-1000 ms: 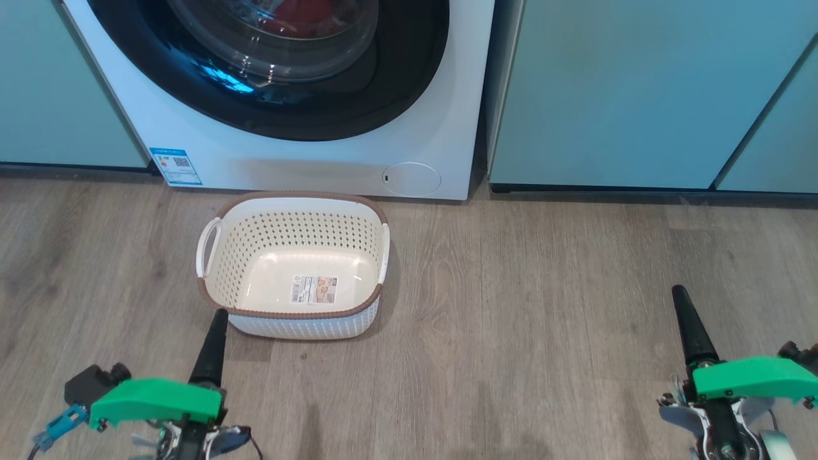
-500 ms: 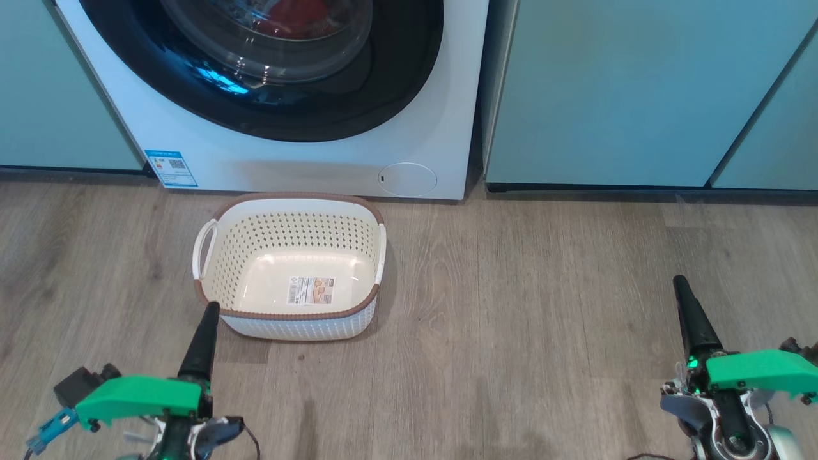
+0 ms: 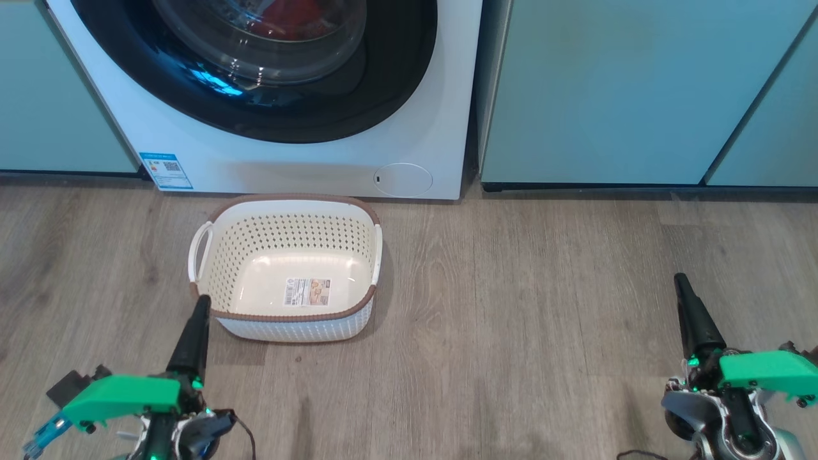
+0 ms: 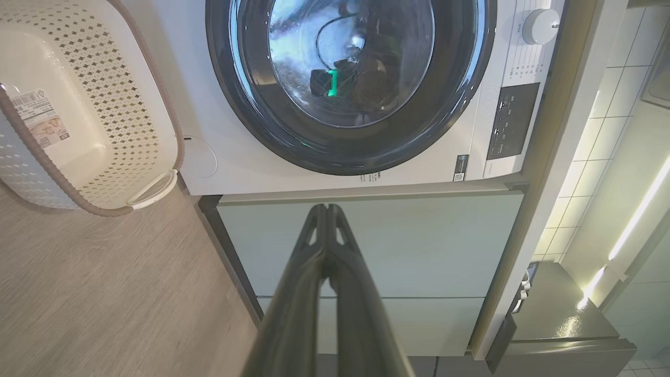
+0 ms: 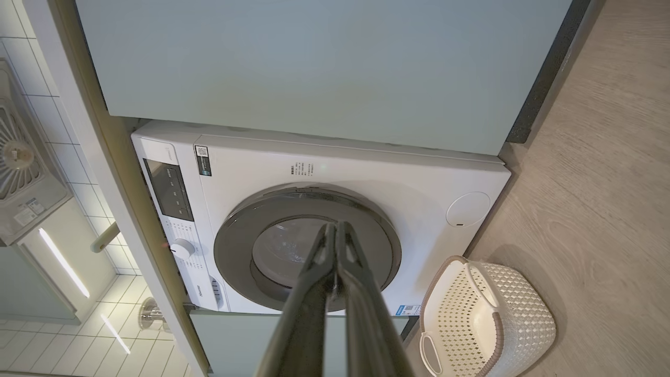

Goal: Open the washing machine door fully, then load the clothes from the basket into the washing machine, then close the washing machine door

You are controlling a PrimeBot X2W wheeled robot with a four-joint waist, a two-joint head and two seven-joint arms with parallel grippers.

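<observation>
Since a second ago the head camera has swung slightly, sliding the whole scene leftward. The left gripper (image 3: 203, 300), fingers pressed together on nothing, points at the front-left corner of the empty basket (image 3: 294, 327). Behind the basket the washing machine (image 3: 307, 163) has its washing machine door (image 3: 383, 83) closed, with the red clothes (image 3: 287, 16) visible through the glass. The right gripper (image 3: 680, 279), likewise clamped empty, sits well to the right, before a teal cabinet (image 3: 607, 96).
</observation>
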